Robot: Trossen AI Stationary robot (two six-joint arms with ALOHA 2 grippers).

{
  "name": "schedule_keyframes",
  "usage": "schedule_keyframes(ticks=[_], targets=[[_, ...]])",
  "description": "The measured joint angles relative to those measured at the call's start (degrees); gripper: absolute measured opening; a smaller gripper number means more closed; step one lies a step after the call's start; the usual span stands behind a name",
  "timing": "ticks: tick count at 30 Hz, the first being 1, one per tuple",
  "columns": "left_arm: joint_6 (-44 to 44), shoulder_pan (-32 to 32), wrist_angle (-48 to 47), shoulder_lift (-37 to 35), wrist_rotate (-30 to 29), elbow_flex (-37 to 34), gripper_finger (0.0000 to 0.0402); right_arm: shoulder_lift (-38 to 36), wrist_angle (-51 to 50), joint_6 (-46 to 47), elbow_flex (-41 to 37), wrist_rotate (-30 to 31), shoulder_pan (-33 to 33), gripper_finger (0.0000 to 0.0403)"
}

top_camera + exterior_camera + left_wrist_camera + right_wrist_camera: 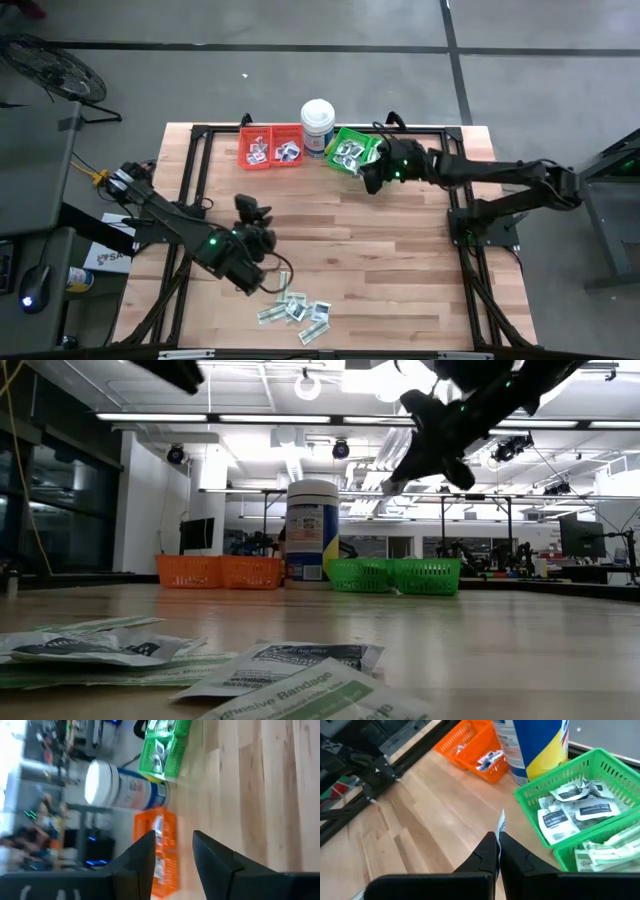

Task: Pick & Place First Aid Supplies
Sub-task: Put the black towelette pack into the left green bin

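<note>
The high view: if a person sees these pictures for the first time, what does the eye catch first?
Probably the bright bins at the table's far edge: an orange bin and a green bin, both holding packets, with a tall white tub between them. Next, the loose packets scattered near the front edge. The right claw, shut on a thin packet, hovers beside the green bin; the left claw is open above the wood.

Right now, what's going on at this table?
Two dark robot arms are sorting small flat first-aid packets, which lie in a loose pile at the near edge of the wooden table. The right gripper, shut on a thin white packet, is beside the green plastic bin, which already holds packets. The left gripper, open and empty, is above the table near the pile. The orange plastic bin holds a few packets; a white round tub stands between the bins.
</note>
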Motion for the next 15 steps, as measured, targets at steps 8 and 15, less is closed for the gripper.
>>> schedule_keyframes(ticks=[8,15], targets=[[-4.67,-0.28,22.36,-14.27,3.20,-18.73,0.0111,7.63,5.30,-4.95,0.00,-13.75,-11.82,0.0000],[4.85,-0.26,55.97,-25.91,12.03,-35.71,0.0110,16.02,13.89,-5.66,0.00,-20.74,-18.21,0.0000]])
